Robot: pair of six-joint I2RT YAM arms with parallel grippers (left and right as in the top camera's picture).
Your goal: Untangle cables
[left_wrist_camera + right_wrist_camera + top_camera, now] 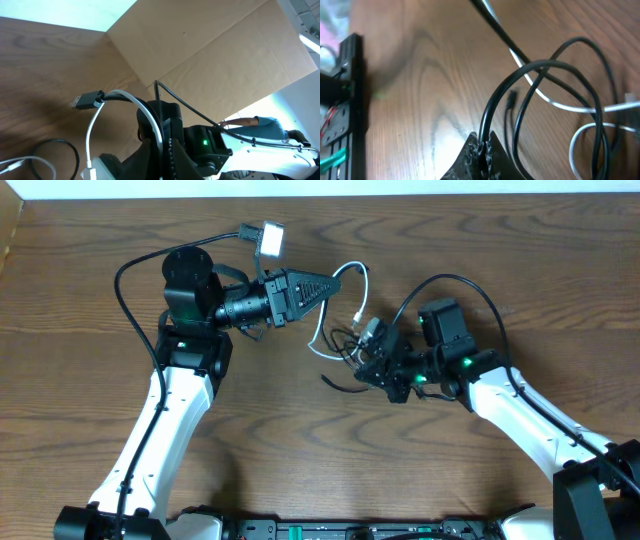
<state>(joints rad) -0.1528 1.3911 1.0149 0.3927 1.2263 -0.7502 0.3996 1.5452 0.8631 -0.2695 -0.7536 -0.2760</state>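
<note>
The thin white cable (350, 272) arcs rightward off the tip of the left pincer (328, 282), which is clamped on it, then drops into the tangle mid wooden tabletop (280, 440). The left wrist and overhead cams show a black cable's dark grey plug (85, 101) poking sideways. The right wrist cam shows the right pincer (483, 146) pinched tight on the thin black cable (540, 67), which loops away from its tips.

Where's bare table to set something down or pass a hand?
Free: bare table between left arm and right arm; also the far-right corner behind the right arm. Crowded: centre, white cable and black cable tangled between left fingers and right fingers.
</note>
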